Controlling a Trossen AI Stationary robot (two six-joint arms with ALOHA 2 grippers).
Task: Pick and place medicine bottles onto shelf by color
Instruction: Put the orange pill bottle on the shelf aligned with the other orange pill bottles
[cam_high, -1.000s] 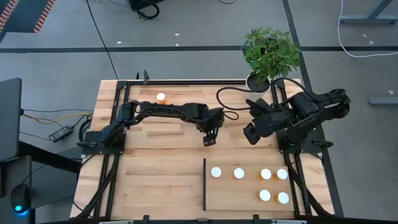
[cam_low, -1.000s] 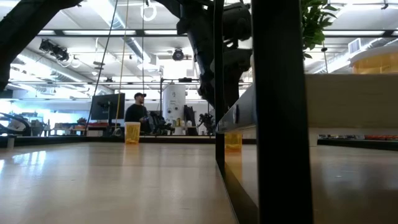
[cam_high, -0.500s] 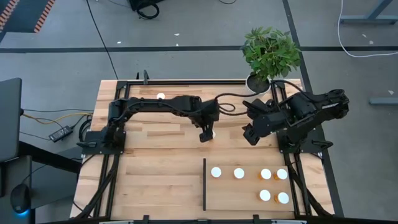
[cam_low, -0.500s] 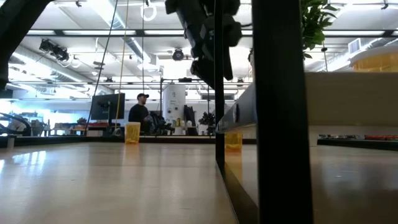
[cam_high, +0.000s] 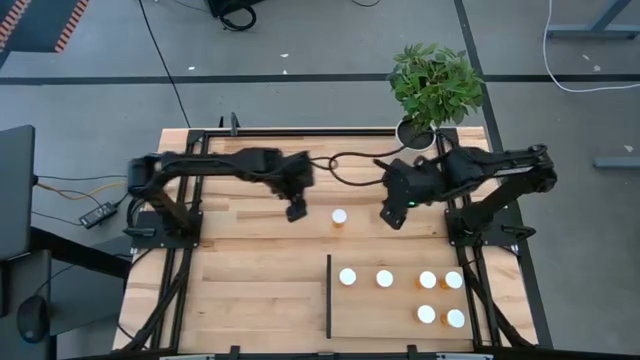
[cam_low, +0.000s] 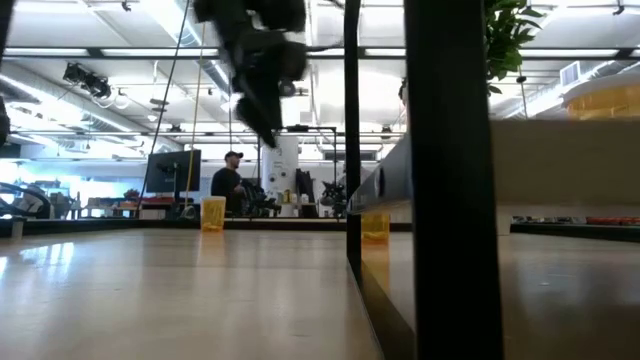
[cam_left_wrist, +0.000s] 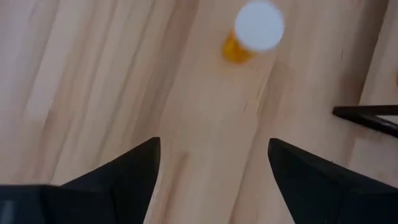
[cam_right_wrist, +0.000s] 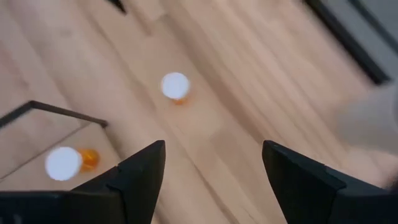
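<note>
Right gripper (cam_high: 391, 216) hangs just beside an orange bottle (cam_high: 340, 217) on the tabletop (cam_high: 250, 250), its fingers (cam_right_wrist: 140, 171) spread apart with nothing between them; the right wrist view looks past them at that bottle's white cap. Left gripper (cam_high: 296, 211) hovers on the bottle's other side, a little closer, its fingers (cam_left_wrist: 134, 165) likewise parted and empty.

That bottle stands upright on the open planks, between the two grippers and clear of the shelf (cam_high: 400, 325), whose black strip (cam_high: 328, 295) lies nearer the table's front edge. Six bottles (cam_high: 384, 278) already stand on the shelf panel in two rows.

Judging by its look, the bottle is small, light and rigid, with a smooth plastic wall likely to slip and a narrow base that tips easily if nudged. The best hold is probably across the round body just under the cap, fingers coming straight down either side, squeezed gently and evenly.

Beyond the table's far corner stands a potted plant (cam_high: 433, 85).
</note>
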